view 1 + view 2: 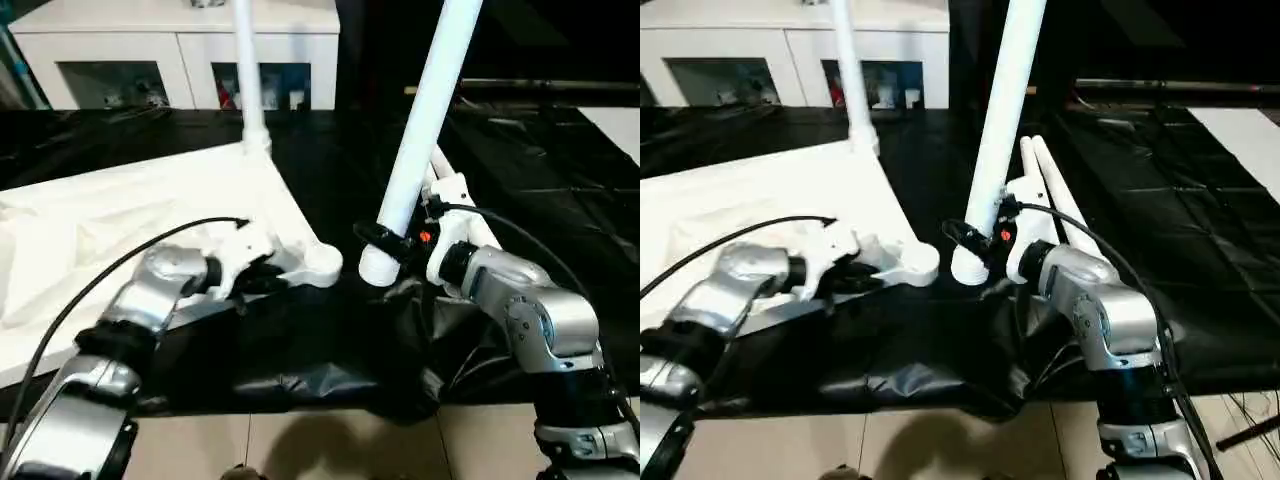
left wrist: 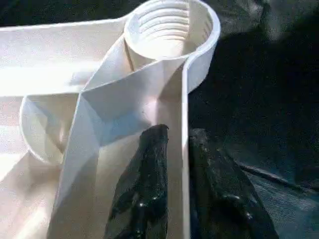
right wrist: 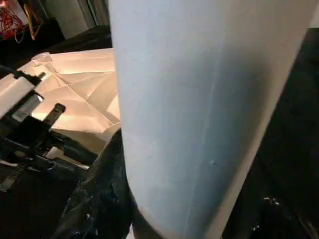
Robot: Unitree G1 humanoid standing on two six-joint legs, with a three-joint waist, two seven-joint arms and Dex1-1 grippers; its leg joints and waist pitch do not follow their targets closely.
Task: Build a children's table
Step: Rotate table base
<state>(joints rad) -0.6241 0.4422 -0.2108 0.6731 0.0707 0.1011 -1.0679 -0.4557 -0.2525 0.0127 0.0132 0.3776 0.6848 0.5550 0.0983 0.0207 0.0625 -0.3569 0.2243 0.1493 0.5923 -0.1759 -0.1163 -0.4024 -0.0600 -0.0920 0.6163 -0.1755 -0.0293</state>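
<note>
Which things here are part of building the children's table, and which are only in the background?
Part of the job:
- table top, upside down, rim pinched by left gripper
- empty corner socket
- leg held by right gripper
- leg already standing in the far corner
- two spare legs lying behind

Just lying about:
- white cabinet
- black sheet

**Black sheet over a work table, table parts on top**

A work table on a pale tiled floor (image 1: 330, 440) carries a crumpled black plastic sheet (image 1: 300, 350), whose near edge bunches into glossy folds above the tiles. On the sheet lies the flat white plastic tabletop (image 1: 130, 230), ribbed underside up, with a round threaded corner socket (image 2: 169, 30) at its near corner. Beside it, two long tapered white tube legs (image 1: 1060, 195) lie side by side on the sheet.
</note>
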